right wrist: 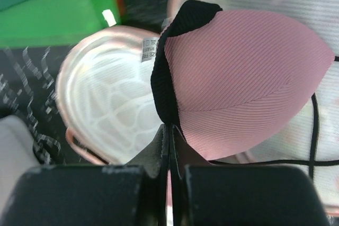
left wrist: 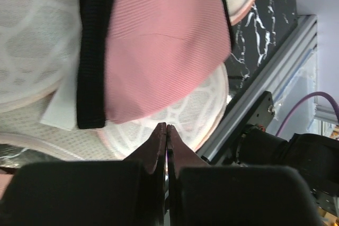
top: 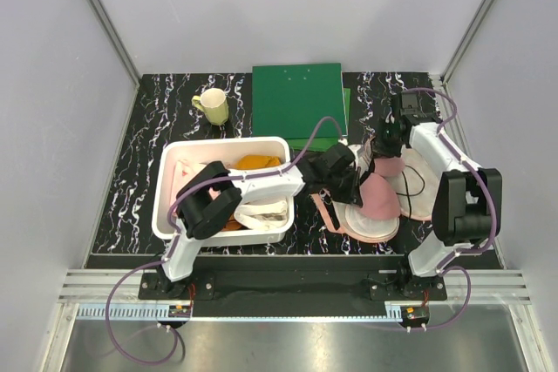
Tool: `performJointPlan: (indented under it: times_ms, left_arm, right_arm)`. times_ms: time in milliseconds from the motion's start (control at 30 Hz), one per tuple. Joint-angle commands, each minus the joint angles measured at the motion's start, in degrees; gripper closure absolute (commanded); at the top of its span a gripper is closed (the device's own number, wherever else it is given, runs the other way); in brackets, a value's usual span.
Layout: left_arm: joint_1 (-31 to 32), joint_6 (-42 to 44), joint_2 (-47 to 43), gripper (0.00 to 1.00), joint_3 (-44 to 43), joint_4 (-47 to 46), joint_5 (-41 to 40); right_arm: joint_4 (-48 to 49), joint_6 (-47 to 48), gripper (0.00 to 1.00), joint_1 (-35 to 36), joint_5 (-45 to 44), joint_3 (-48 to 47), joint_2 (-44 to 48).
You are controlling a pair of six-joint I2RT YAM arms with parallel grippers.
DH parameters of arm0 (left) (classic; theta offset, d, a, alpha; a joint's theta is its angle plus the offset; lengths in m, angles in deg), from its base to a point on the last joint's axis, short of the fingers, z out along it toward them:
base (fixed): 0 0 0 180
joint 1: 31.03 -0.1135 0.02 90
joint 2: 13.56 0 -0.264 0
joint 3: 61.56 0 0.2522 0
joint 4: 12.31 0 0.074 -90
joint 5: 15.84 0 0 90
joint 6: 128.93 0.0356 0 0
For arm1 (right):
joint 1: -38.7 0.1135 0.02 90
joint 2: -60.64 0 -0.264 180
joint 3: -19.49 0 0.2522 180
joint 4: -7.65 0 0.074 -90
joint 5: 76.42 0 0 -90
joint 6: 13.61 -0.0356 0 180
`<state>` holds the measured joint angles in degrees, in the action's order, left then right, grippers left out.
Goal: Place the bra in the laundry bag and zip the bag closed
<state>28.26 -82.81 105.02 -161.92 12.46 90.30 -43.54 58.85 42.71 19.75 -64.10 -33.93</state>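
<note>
L gripper (top: 350, 187) jaws fully closed, tips pressed together w/ no gap, sitting at the rim of the laundry bag (top: 366, 228); from the L wrist cam I can't tell if any mesh is caught btwn them. R gripper (right wrist: 169, 128) is the same, closed tip-to-tip, touching the bra (right wrist: 243, 78) where its black band (right wrist: 161, 78) ends. Can't confirm fabric is pinched there either. Bag is unzipped, both round halves laid flat w/ whitish mesh lining up. Pink cup lies dome-up on the lining, across where the 2 halves meet, w/ a thin black strap (right wrist: 312, 130) trailing over the far half. Edges: bag's near rim sits close to the table (top: 157, 111) front edge, w/ the alu rail (left wrist: 265, 78) just beyond. White bin (top: 166, 189) is just beside the bag on the L, and my L arm reaches over it and the orange garment (top: 257, 161) inside. Green folder (top: 296, 98) is near the bag's back side, tight for the R wrist. R arm works close to the R wall panel. Bare black top shows L of the bin and around the mug (top: 212, 106), well apart from both grippers.
</note>
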Motion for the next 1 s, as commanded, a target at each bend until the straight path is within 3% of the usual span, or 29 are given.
performJointPlan:
  times_ms: [0,100,267,300,333,400,500,600,967]
  left_arm:
    - [0.9,-1.1,-5.4,0.97,4.0,-6.8,0.0]
    - [-0.4,-0.3,-11.9,0.73,10.7,-9.9,-3.1]
    - [-5.5,-1.3,-22.1,0.57,20.5,-14.7,-2.4]
    - [-6.1,-1.3,-23.1,0.51,21.3,-14.9,-2.6]
    - [-7.6,-1.2,-24.5,0.47,21.7,-14.5,-2.8]
    - [-8.9,-0.7,-24.5,0.35,21.0,-13.9,-1.7]
    - [-11.2,-1.6,-21.1,0.30,17.4,-14.7,2.4]
    - [-11.8,-3.2,-16.1,0.28,13.0,-15.1,4.3]
    - [-11.1,-17.1,-1.9,0.34,2.2,-12.1,-2.5]
  right_arm:
    - [0.2,4.6,1.00,2.7,7.9,-2.4,1.1]
    - [0.1,4.8,1.00,4.8,11.0,-2.0,0.2]
    - [-1.7,3.8,0.97,6.9,10.8,-1.5,-2.5]
    - [-1.9,3.1,0.73,6.8,10.3,-0.7,-2.1]
    - [-1.9,2.4,0.58,6.8,9.5,-0.1,-0.5]
    - [-1.9,-1.4,0.48,6.7,7.2,2.0,2.4]
    - [-2.6,-8.6,0.27,6.2,-0.6,5.0,11.6]
    - [-2.9,-15.9,0.18,4.1,-1.0,9.7,19.1]
    - [-7.3,-41.9,0.17,1.6,1.9,28.8,38.3]
